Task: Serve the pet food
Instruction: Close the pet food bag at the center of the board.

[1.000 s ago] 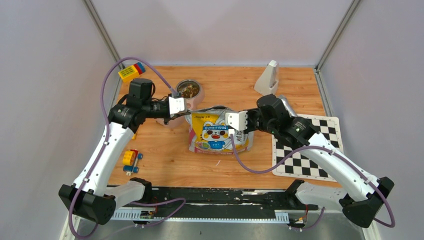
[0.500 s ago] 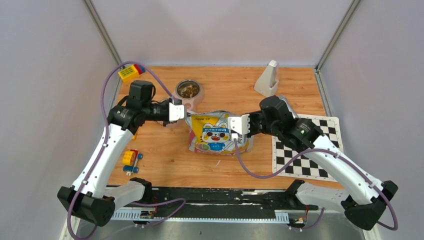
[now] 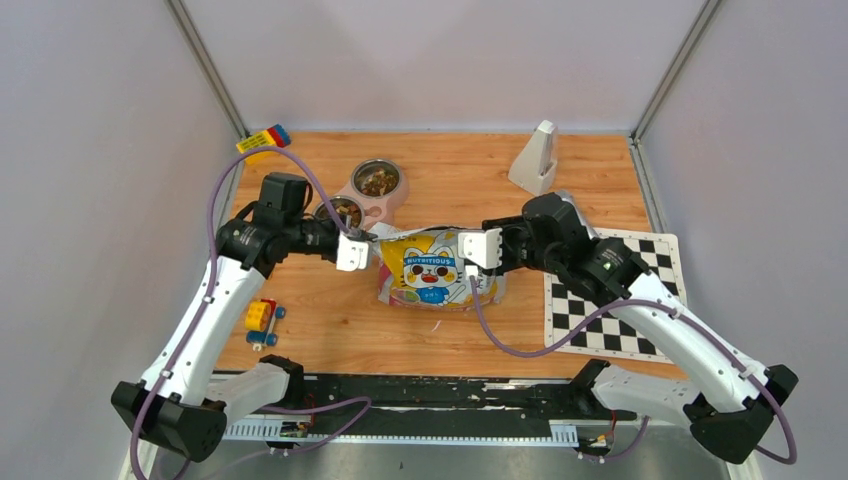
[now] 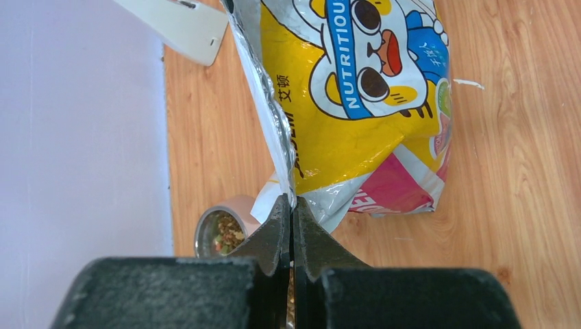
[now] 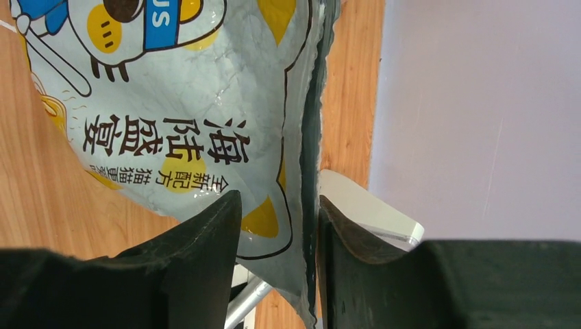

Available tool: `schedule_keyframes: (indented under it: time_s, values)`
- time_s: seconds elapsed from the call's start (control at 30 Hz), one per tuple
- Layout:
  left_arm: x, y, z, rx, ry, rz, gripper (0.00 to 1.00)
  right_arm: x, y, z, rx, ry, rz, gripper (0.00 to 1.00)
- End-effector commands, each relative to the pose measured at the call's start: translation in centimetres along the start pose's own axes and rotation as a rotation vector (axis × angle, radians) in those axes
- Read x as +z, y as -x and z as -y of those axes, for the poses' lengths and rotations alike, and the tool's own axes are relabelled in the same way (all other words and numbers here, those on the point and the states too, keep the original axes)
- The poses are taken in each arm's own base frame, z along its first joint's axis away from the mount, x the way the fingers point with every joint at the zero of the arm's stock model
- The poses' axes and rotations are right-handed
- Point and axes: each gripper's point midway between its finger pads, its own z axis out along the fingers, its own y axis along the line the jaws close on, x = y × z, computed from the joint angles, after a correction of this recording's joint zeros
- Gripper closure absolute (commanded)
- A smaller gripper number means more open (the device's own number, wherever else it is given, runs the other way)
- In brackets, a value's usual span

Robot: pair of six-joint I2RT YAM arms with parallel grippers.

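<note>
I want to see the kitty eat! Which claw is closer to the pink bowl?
Left. The left claw pinches the food bag's corner just beside the pink bowl; the right claw is across the bag, farther off.

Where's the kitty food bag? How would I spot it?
Look at the middle of the wooden table. The bag sits there, just in front of the pink double bowl and left of the checkered mat. It alone is crinkly yellow with a cartoon cat.
</note>
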Motion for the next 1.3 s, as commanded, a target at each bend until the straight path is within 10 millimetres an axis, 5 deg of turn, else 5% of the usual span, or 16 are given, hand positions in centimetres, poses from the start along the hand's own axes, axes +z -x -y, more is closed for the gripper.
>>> schedule_keyframes:
  time_s: [0.0, 0.2, 0.33, 0.5, 0.63, 0.7, 0.77, 0.87, 1.27]
  values:
    - [-0.2, -0.4, 1.1, 0.022, -0.025, -0.034, 1.0, -0.1, 1.5, 1.5, 0.054, -0.029, 0.051, 0.58]
    - [-0.1, -0.5, 1.5, 0.026, -0.031, -0.039, 1.0, 0.2, 1.8, 2.8, 0.055, -0.056, 0.044, 0.62]
    - [-0.2, -0.2, 1.4, 0.027, -0.029, -0.031, 1.0, 0.1, 2.2, 3.8, 0.065, -0.072, 0.047, 0.85]
    - [-0.3, 0.0, 1.2, 0.024, -0.024, -0.029, 1.0, -0.4, 2.6, 3.7, 0.056, -0.049, 0.056, 0.99]
    - [-0.3, 0.1, 1.2, 0.023, -0.024, -0.023, 1.0, -0.7, 2.7, 3.2, 0.048, -0.02, 0.064, 1.0]
    - [-0.3, 0.2, 1.2, 0.023, -0.025, -0.022, 1.0, -0.9, 2.6, 3.0, 0.042, -0.014, 0.062, 0.89]
    - [-0.3, 0.1, 1.3, 0.027, -0.029, -0.026, 1.0, -1.1, 2.7, 2.9, 0.037, -0.017, 0.07, 0.53]
    - [-0.2, -0.2, 1.4, 0.033, -0.035, -0.038, 1.0, -0.8, 3.1, 3.1, 0.051, -0.007, 0.082, 0.37]
    - [0.0, 0.1, 1.9, 0.047, -0.05, -0.036, 1.0, 1.8, 2.6, 2.8, 0.125, 0.076, 0.007, 0.41]
